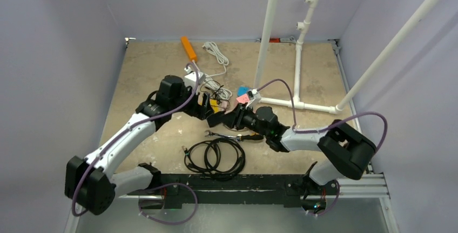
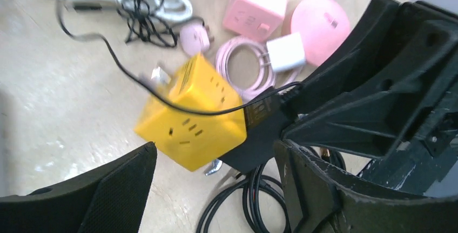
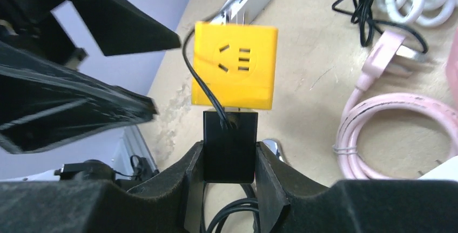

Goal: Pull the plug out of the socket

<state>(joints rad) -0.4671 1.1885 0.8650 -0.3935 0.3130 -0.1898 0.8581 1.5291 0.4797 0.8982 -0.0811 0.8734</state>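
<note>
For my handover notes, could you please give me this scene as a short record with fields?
socket: yellow cube socket, not gripped
plug: black plug, appears still seated in the socket
right claw: shut on the plug
left claw: open, close to the socket
nearby: pink cube, pink cable coil

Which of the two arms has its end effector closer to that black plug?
Right. The right end effector is clamped on the black plug itself; the left end effector stands open just short of the yellow socket cube beside it.
</note>
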